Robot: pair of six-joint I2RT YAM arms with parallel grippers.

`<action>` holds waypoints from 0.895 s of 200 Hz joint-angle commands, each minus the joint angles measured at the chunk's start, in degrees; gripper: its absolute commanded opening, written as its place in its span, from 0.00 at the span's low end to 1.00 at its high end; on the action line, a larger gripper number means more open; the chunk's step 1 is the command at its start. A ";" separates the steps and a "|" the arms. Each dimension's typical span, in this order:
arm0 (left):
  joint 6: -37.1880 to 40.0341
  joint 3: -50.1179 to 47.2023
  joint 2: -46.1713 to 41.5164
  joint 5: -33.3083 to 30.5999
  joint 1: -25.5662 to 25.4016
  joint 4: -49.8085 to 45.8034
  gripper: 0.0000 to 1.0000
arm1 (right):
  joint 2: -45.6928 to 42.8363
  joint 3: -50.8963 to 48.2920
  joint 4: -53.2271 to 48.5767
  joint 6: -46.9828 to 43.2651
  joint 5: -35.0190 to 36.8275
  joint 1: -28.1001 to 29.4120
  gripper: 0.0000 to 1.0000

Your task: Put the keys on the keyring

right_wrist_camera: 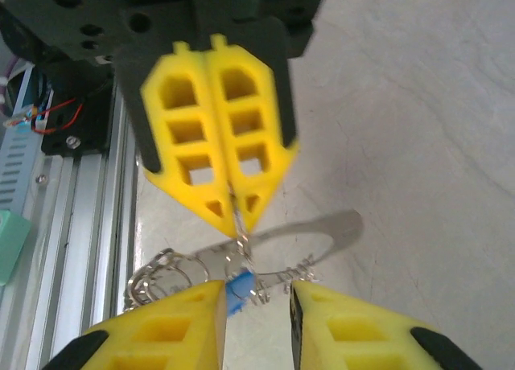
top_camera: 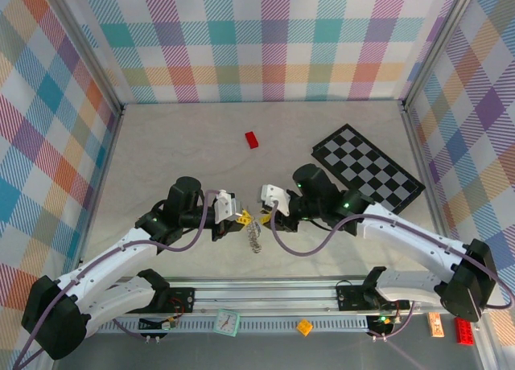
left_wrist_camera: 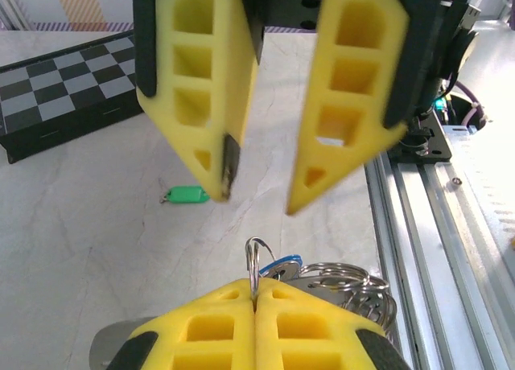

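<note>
Where the two arms met at lower centre of the top view, the left gripper (left_wrist_camera: 255, 291) had its yellow fingers pressed together, pinching a thin wire loop of the keyring (top_camera: 255, 240) at the very tips. The rest of the keyring hung below the tips as a cluster of silvery coils. Facing it, the right gripper (right_wrist_camera: 257, 296) stood with its fingers spread. The blue key (right_wrist_camera: 239, 293) sat between them, just beside the left-hand finger in that view; contact could not be confirmed. The green key (left_wrist_camera: 187, 195) lay flat on the table (top_camera: 177, 145), apart from both grippers. Further back, the red brick (top_camera: 253, 139) rested at upper centre and the chequered board (top_camera: 368, 167) at upper right.
</note>
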 commanded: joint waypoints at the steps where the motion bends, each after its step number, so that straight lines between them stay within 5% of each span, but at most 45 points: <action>1: -0.74 0.76 -0.49 2.97 -0.20 3.13 0.00 | -0.75 -3.04 5.89 5.87 -4.25 -0.29 0.27; 43: -1.03 0.54 -0.56 3.49 -0.20 3.49 0.00 | 1.18 -4.90 9.28 7.06 -4.57 -0.27 0.26; 110: -0.94 0.23 -0.83 4.35 -0.20 3.92 0.00 | 3.40 -5.22 11.18 6.66 -7.45 -0.34 0.07; 179: -3.15 -1.08 -1.02 5.43 -0.20 7.14 0.00 | 6.88 -4.53 14.29 6.70 -8.44 -0.28 0.11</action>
